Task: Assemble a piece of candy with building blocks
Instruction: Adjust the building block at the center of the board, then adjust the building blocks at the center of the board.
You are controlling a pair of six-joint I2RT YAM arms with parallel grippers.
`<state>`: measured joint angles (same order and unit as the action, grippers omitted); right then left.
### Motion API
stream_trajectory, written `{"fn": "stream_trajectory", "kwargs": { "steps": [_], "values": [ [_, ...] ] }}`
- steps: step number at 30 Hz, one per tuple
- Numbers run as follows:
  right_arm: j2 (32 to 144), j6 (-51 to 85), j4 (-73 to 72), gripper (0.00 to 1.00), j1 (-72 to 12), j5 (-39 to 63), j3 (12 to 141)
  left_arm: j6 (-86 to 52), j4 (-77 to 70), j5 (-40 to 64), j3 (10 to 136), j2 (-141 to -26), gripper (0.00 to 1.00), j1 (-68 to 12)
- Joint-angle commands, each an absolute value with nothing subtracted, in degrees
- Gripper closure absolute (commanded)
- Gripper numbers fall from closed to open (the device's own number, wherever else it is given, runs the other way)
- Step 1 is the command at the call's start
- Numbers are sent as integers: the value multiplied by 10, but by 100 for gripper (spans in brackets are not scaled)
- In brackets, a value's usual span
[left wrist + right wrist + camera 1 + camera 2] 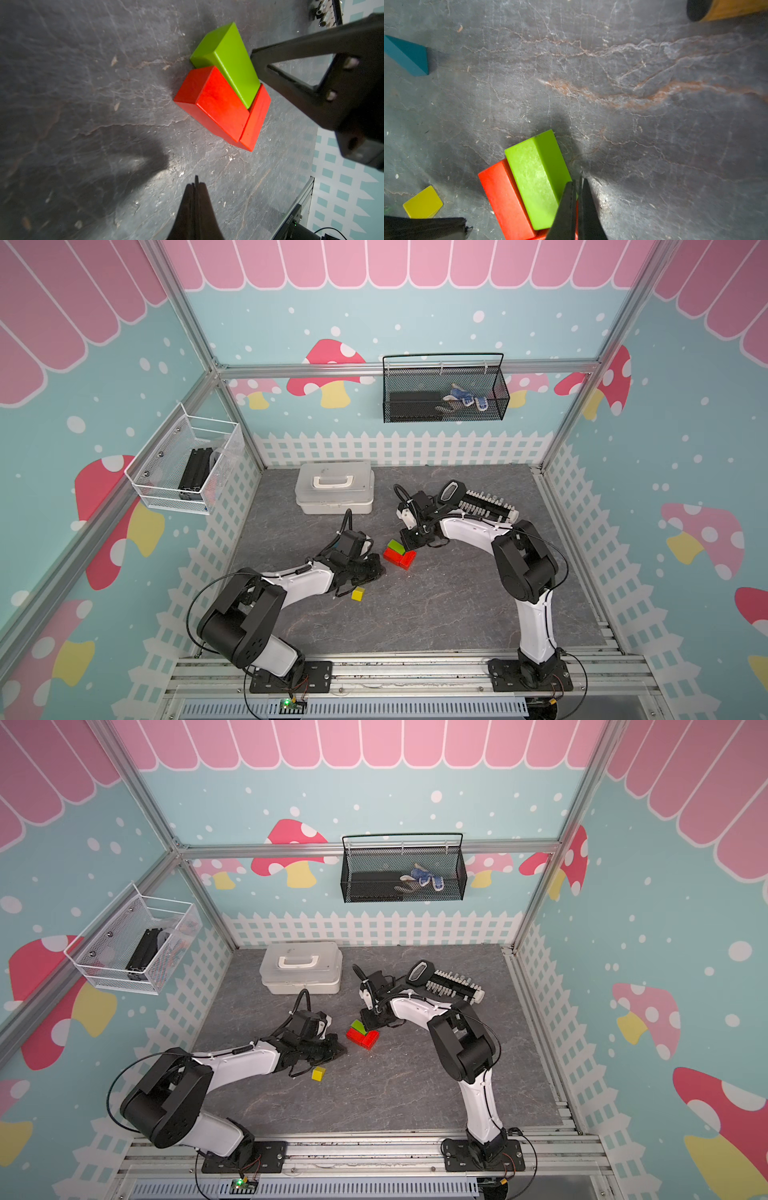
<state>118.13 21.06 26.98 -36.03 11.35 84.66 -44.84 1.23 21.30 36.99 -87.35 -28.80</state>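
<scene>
**Hands**
- Left hand (pixel 196 187): fingers pressed together, nothing between them. It sits low over the counter (pixel 457 605), near the block cluster but apart from it. In both top views its black fingertips merge with the dark wrist and are hard to make out.
- Right hand (pixel 578 184): fingers together, holding nothing. Its tips stand at the long side of the green bar (pixel 228 62). Whether they touch it cannot be told. In the right wrist view the fingers cover the bar's near corner.

**Blocks**
- The green bar lies alongside a red bar (pixel 220 104), offset lengthwise.
- Both butt against a second red bar (pixel 257 118), which lies crosswise. In the right wrist view this bar is almost wholly hidden behind the fingers.
- Whether the green bar lies flat or rides on its red neighbour cannot be told.
- The cluster sits mid-counter between the two hands.
- The yellow piece (pixel 358 593) lies apart, just beside the left forearm.
- The blue piece (pixel 406 55) lies well apart from the cluster. It is cut off by the frame edge and cannot be made out in either top view.

**Other items**
- A white lidded box (pixel 334 487) stands at the back of the counter.
- The bit rack (pixel 490 504) is partly covered by the right arm.
- An orange-brown cylinder (pixel 726 8) is cut off by the frame and cannot be identified.
</scene>
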Motion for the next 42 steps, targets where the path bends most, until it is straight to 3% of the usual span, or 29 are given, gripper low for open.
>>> {"fn": "stream_trajectory", "kwargs": {
  "steps": [1,11,21,30,42],
  "values": [
    [1178,215,272,100,-365,97,835,-457,-1,220,366,-882,100,-291],
    [1120,209,268,100,-365,21,828,-412,56,196,401,-859,100,-272],
    [998,264,229,100,-359,14,679,-340,114,259,507,-884,100,-138],
    [984,318,149,100,-362,59,579,-331,97,275,580,-997,100,-160],
    [1036,330,99,100,-366,97,595,-350,53,259,583,-1069,100,-194]
  ]
}}
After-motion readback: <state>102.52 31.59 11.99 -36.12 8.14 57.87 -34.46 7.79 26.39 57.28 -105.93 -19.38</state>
